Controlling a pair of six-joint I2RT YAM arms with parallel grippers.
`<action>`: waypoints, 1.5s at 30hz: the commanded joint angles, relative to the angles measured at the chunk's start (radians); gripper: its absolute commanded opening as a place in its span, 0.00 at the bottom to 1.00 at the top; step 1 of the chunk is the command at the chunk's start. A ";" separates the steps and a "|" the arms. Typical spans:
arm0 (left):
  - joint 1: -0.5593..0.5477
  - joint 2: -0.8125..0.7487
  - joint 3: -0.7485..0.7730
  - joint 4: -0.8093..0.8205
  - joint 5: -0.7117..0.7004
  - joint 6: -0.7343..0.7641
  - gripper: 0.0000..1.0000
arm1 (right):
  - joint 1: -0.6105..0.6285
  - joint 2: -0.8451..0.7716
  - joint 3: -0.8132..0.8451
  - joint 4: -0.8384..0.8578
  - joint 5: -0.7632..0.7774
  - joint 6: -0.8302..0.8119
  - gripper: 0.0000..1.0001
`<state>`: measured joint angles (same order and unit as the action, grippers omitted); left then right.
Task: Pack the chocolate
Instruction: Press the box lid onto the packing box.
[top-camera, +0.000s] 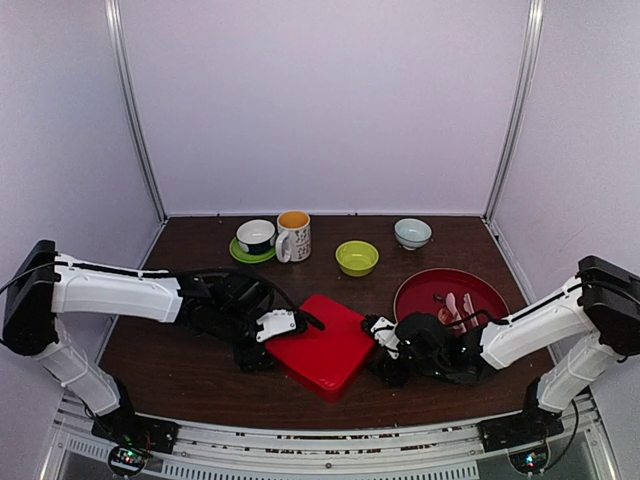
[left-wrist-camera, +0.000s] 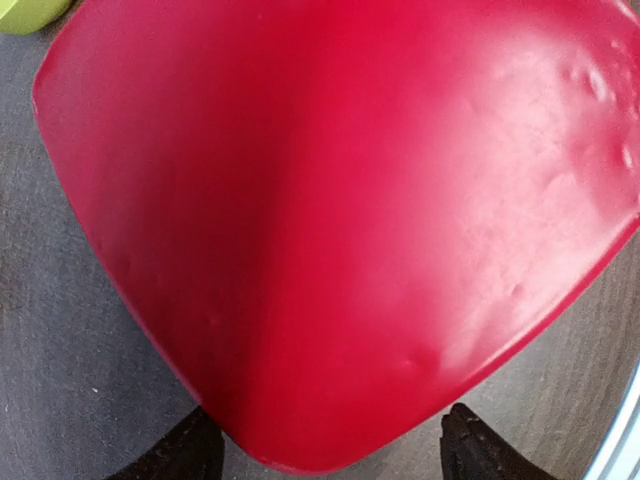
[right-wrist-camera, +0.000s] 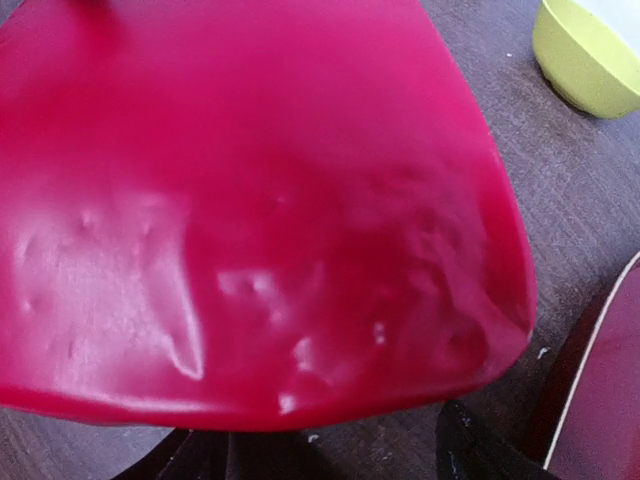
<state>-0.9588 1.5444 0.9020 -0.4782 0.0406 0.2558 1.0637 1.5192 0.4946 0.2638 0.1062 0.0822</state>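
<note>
Left gripper (left-wrist-camera: 325, 455): fingers (left-wrist-camera: 180, 455) apart, and one corner of the red box (left-wrist-camera: 330, 230) sits between the tips. I cannot tell whether either pad touches it.

Right gripper (right-wrist-camera: 330, 455): fingers (right-wrist-camera: 480, 445) also apart, with the opposite side of the box just ahead of the tips and partly over them. No grip is evident on either side.

Box: lid shut, lying flat on the table (top-camera: 200, 370) between the two grippers. The top is glossy and shows shallow dents. I judge it to be thin plastic that is light, a little flexible and slick under the pads. If it must be lifted, take it by the rim on two opposite sides, not by the top.

Chocolate: probably the small dark pieces on the red plate in the top view. I can't confirm that.

Handling estimate for the chocolate: tiny, very light pieces, hard but easy to chip or smear, and the round ones will roll. Pinch each across its middle with low force, or use the tongs.

Beyond the right fingers is a red plate (top-camera: 420, 290) holding the pink tongs (top-camera: 455, 308). Past the box, away from both grippers, is a lime bowl (top-camera: 357, 258).
</note>
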 joint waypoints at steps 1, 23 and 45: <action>-0.015 -0.050 -0.017 0.090 0.073 -0.123 0.77 | -0.015 0.022 0.046 -0.005 0.092 0.048 0.73; -0.031 -0.138 -0.337 0.597 0.204 -0.609 0.81 | -0.153 0.102 0.234 -0.183 0.164 0.152 0.74; -0.034 -0.422 -0.388 0.466 0.001 -0.697 0.94 | -0.252 -0.244 0.141 -0.266 -0.064 0.292 0.89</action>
<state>-0.9894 1.1717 0.5373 -0.0029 0.0875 -0.4030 0.8234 1.3277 0.6571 -0.0154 0.1581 0.3107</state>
